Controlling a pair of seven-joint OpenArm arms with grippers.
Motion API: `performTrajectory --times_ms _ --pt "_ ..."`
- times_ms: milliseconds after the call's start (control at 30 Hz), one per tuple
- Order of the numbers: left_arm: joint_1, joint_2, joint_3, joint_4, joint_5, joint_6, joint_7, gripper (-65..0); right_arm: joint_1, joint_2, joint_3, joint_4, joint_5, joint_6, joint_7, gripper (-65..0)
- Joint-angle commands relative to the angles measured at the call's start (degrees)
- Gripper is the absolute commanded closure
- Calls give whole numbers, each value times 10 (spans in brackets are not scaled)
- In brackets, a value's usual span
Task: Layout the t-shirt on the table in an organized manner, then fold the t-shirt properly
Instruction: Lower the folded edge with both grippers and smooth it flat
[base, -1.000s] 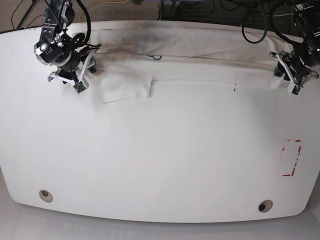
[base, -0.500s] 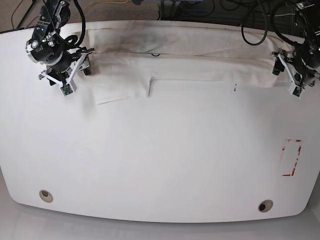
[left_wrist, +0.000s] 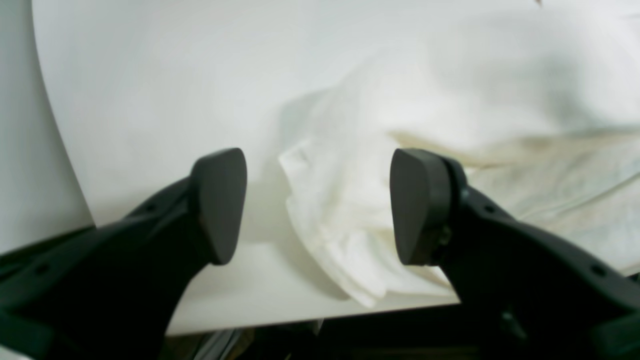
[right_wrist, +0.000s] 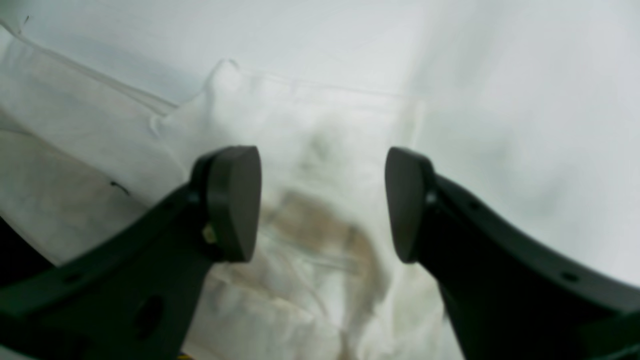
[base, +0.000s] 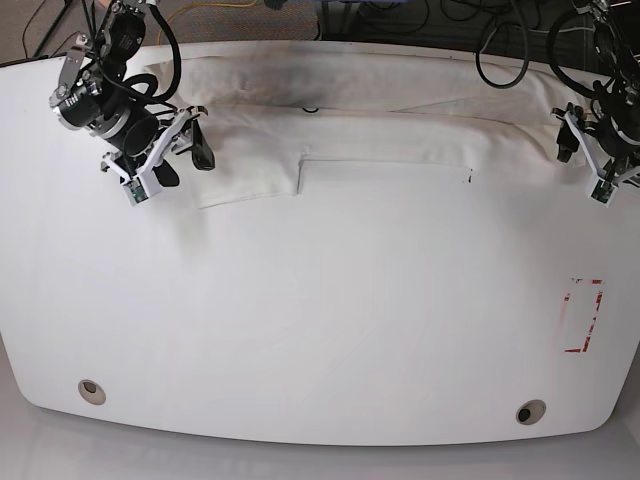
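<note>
Shirt (base: 380, 130) lies bunched along table's (base: 320, 320) far edge. Left gripper (left_wrist: 317, 205) and right gripper (right_wrist: 322, 202) both gape empty. We judge the cloth limp; pinch hem corners.

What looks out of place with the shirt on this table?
The white cotton t-shirt lies in a long, creased band against the far edge of the large white table, not spread flat. One sleeve juts toward the camera, and its end nearest the right claw is bunched at the table's edge.
</note>
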Motion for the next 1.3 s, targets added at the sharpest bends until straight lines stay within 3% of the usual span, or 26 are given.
performTrajectory --times_ms 0,333,633,867,1000,1267 --pt "14 1 -5 2 -3 1 -7 -408 -12 2 -4 2 -9 -1 11 -371" --pt "76 16 -16 -16 -1 1 -56 -408 -47 -13 -5 -5 -66 -1 43 -371" --pt "78 19 -13 -101 -1 1 -67 -408 -40 -14 -6 -58 -114 -1 57 -368" --pt "78 15 -12 -171 -1 1 -121 -408 -39 -10 -6 -99 -138 -1 81 -263" --pt "62 8 10 -197 -1 1 -137 -408 -37 -10 -6 -128 -172 -1 114 -227" --pt "-4 -4 66 -257 3 1 -137 -407 0 -10 -4 -194 -230 -1 151 -255"
